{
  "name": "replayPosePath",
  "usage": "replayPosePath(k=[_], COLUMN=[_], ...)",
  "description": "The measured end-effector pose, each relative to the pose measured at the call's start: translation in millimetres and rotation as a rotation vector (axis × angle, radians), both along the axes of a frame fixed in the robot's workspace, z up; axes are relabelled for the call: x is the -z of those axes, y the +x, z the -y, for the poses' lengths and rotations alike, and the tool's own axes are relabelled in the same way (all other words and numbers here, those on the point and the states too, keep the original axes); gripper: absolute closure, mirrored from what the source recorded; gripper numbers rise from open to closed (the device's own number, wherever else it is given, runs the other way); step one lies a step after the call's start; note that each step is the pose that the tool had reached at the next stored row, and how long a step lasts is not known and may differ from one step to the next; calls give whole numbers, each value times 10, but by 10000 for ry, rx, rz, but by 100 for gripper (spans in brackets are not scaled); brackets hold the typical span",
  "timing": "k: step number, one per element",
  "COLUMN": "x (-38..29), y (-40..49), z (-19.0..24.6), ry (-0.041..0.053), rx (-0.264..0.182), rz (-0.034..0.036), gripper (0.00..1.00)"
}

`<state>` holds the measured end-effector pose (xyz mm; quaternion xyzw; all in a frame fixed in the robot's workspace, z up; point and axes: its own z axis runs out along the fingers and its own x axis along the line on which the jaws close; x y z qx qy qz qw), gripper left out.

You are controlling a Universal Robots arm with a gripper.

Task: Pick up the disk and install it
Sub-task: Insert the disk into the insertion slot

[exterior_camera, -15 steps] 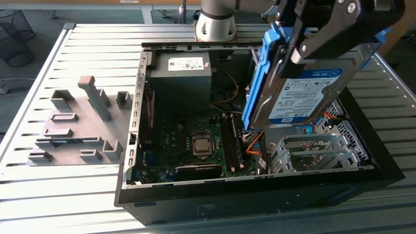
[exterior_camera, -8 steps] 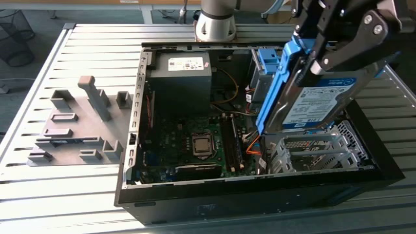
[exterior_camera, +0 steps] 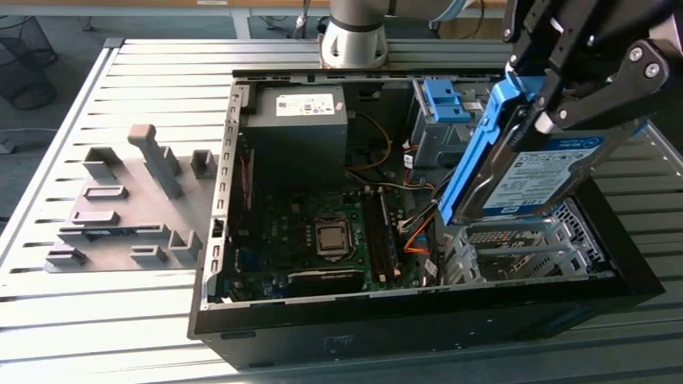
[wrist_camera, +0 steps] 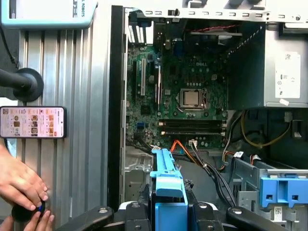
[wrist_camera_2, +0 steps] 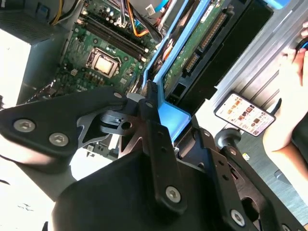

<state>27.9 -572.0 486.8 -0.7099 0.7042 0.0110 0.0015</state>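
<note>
One gripper (exterior_camera: 571, 96) is clamped on the disk (exterior_camera: 523, 172), holding it tilted on edge above the metal drive cage (exterior_camera: 523, 248) in the open computer case (exterior_camera: 427, 320), near the case's front corner. My worry is the orange cables (exterior_camera: 418, 232) just beside the cage: the blue bracket could snag them, or catch the cage rim and twist in the grip

Gripper (exterior_camera: 533, 120) raised, pointing straight down, fingers (exterior_camera: 597, 100) clamped on disk (exterior_camera: 539, 172).
</note>
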Motion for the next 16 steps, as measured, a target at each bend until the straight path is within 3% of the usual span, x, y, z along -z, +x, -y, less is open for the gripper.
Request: replayPosePath(k=[8,16], x=[82,191], y=[47,258], z=[86,97], ry=[3,-1], rx=[1,1], rz=[1,0], gripper=[64,64])
